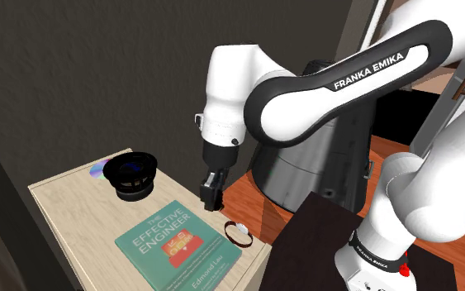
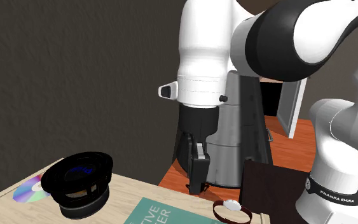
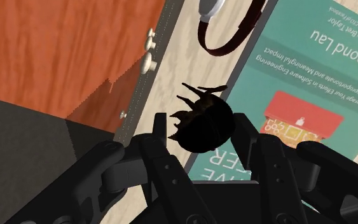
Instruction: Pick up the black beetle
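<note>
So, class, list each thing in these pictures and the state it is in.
claw: shut on the black beetle, above the table.
black beetle: clasped between the fingers, off the table.
book: closed, lying flat, cover up.
watch: strap looped, lying beside the book.
disc: lying flat on the table.

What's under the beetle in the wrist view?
Pale tabletop and the teal book's edge lie beneath the beetle, held in the gripper. The spot straight below is covered.

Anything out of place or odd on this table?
Nothing spilled or broken. The disc lies partly under the black lens, and the watch sits near the table edge. The gripper clasps the beetle.
</note>
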Tool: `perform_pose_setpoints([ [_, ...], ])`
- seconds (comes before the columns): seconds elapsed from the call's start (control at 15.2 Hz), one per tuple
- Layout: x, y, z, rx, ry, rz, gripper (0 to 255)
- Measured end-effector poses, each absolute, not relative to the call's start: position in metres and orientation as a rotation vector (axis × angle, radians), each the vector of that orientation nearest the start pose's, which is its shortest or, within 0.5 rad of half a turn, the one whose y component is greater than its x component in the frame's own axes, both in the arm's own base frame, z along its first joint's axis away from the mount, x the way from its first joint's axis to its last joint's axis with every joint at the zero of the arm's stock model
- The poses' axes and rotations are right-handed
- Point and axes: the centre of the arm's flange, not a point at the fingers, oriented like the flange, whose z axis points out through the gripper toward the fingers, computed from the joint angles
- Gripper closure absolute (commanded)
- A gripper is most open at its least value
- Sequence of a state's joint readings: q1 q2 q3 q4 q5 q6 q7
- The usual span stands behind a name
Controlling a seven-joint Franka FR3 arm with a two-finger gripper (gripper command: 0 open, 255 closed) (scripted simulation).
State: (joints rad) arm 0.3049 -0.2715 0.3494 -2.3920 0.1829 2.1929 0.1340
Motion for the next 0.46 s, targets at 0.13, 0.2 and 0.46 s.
perform_pose_setpoints([
  [0.13,0.361,0.29,0.432,-2.999,-0.622,-0.052,255],
  [0.2,0.362,0.29,0.438,-2.999,-0.622,-0.052,255],
  [0.46,0.361,0.289,0.456,-2.999,-0.622,-0.052,255],
])
